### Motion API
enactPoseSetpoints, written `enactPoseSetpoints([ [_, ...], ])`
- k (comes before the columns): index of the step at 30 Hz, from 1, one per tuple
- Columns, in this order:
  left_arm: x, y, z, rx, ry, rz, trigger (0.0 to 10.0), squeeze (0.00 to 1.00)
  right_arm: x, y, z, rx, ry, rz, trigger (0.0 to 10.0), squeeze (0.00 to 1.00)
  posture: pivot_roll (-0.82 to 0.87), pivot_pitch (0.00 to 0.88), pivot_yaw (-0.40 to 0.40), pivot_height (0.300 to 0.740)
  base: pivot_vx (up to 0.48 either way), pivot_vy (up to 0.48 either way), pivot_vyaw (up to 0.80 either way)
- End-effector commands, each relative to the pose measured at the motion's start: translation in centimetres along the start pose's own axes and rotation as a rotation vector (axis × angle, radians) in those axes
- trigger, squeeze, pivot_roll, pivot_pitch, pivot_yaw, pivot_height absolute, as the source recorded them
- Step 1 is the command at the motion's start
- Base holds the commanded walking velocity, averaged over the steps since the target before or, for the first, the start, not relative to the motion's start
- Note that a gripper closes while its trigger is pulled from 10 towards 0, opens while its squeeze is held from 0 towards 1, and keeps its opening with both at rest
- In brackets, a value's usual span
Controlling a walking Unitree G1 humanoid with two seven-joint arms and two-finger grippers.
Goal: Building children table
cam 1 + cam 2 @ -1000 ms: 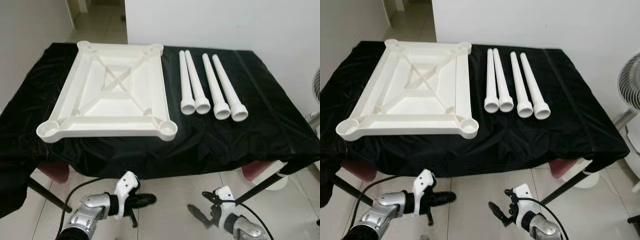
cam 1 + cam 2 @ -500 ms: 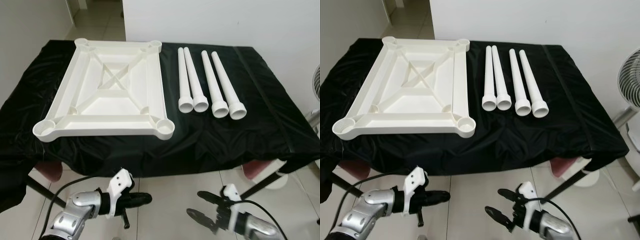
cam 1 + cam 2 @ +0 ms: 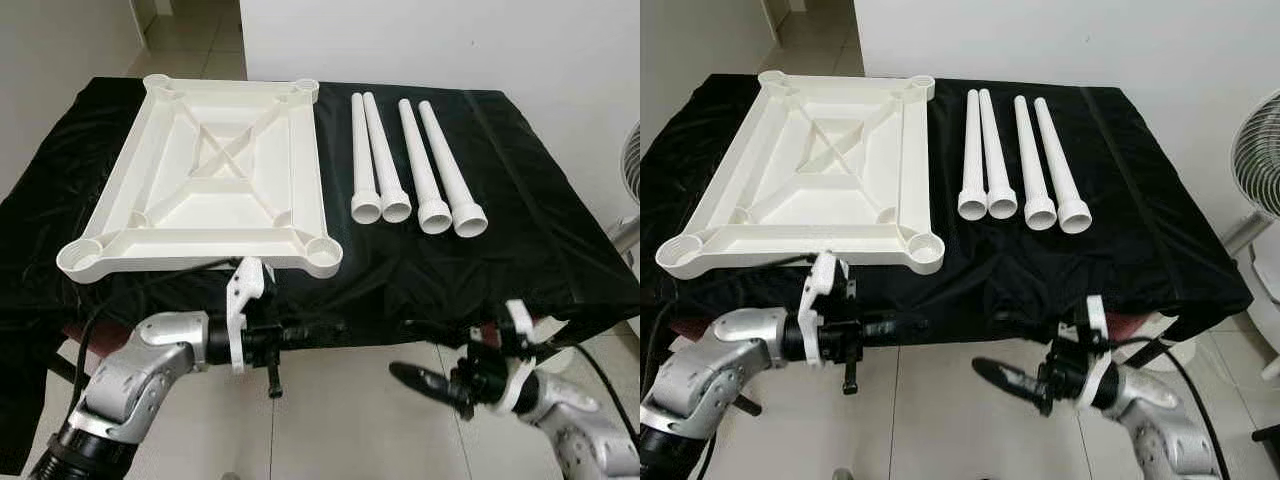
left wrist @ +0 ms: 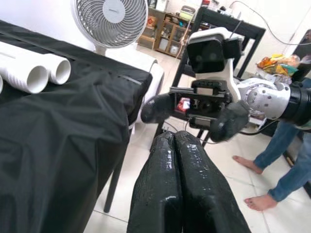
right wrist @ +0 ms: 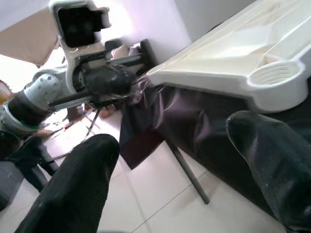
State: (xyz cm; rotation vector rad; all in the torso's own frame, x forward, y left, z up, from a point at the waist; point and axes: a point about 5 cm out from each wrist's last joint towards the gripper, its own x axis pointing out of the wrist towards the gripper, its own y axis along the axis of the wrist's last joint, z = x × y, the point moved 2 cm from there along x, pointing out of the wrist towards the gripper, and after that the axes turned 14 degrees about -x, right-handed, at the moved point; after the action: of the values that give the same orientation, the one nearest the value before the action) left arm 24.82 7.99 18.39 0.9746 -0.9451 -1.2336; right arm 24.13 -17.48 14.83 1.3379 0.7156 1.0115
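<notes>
A table draped in a black cloth (image 3: 520,230) carries the parts. On its left half lies a white plastic tabletop (image 3: 215,185), turned underside up (ribs and four round corner sockets showing), its near edge at the cloth's front edge. To its right lie four white table legs (image 3: 412,165), side by side in two close pairs, wide open ends toward the front.

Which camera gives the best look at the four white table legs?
The left eye view: all four table legs lie whole, side by side on the black cloth, open ends toward the robot. The right eye view shows the same. The left wrist view catches just two open ends; the right wrist view shows the tabletop instead.
</notes>
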Motion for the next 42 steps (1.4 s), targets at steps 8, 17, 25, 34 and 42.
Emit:
enactPoseSetpoints([
  [8,0.6,5.7,-3.8,0.035,0.313,0.356,10.0,0.0,3.1,2.8,5.5,-0.083,-0.437,0.075,10.0,0.0,0.01,0.065,0.015,0.74,0.0,0.0,0.0],
  [17,0.5,8.1,-7.0,0.032,0.553,0.451,10.0,0.0,4.8,6.0,7.9,-0.168,-0.677,0.133,10.0,0.0,0.01,0.054,0.019,0.74,0.0,0.0,0.0],
  [25,1.0,8.7,-10.3,-0.003,0.828,0.468,10.0,0.0,3.7,7.0,11.3,-0.3,-1.046,0.015,10.0,0.0,-0.02,0.052,0.011,0.74,0.0,0.0,0.0],
  [34,2.2,9.0,-10.8,-0.057,0.843,0.633,10.0,0.0,3.6,7.9,11.3,-0.298,-1.19,0.063,10.0,0.0,-0.05,0.065,0.017,0.74,0.0,0.0,0.0],
  [42,1.9,7.8,-11.4,-0.003,0.953,0.597,10.0,0.0,3.8,6.9,9.8,-0.395,-1.151,0.039,10.0,0.0,-0.02,0.049,0.026,0.74,0.0,0.0,0.0],
])
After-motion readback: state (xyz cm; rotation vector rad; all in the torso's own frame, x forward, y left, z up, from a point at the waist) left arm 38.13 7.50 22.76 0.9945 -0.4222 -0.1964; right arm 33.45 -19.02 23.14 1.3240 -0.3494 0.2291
